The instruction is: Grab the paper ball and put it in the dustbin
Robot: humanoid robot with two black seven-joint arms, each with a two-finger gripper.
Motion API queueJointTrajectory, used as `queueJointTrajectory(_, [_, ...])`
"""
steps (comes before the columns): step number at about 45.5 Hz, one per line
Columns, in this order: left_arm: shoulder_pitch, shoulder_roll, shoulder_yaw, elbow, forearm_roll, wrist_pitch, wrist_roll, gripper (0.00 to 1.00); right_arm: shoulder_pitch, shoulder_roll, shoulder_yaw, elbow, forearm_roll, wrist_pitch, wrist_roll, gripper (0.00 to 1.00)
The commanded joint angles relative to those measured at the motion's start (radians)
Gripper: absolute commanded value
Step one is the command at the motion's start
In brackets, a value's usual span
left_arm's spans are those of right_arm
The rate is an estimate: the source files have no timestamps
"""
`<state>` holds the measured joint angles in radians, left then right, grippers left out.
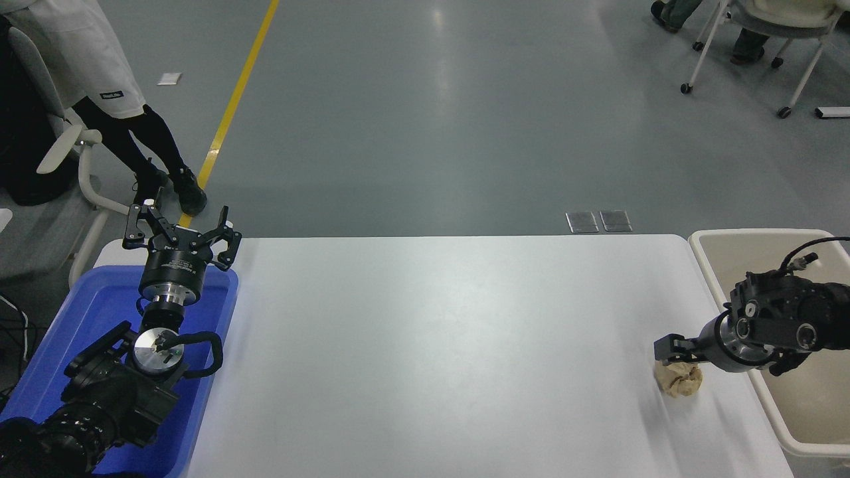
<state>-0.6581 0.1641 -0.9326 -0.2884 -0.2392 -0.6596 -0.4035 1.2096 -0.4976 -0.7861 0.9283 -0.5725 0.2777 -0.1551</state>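
Observation:
The tan paper ball (679, 382) lies on the white table (438, 345) near its right edge. My right gripper (677, 363) comes in from the right and sits low over the ball's top, open, with one black finger (666, 349) at the ball's far upper side; the other finger is hidden. The ball rests on the table. The cream dustbin (704, 247) stands just right of the table, partly behind my right arm. My left gripper (180, 231) is parked open at the lower left.
A bright blue tub (80, 318) sits at the table's left end under my left arm. A person's legs (143, 143) stand on the floor at upper left. A wheeled chair (764, 40) with a seated person is at upper right.

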Motion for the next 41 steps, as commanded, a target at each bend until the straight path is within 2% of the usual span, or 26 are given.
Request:
queueJointTrajectory(1, [0.0,0.0,0.0,0.0,0.0,0.0,0.0,0.99,-0.041,0.033,0.004,-0.031,0.002,-0.031,0.0,1.0])
queueJointTrajectory(41, [0.0,0.0,0.0,0.001,0.0,0.0,0.0,0.99,-0.073,0.051,0.013,-0.037,0.003,-0.107,-0.001,0.98])
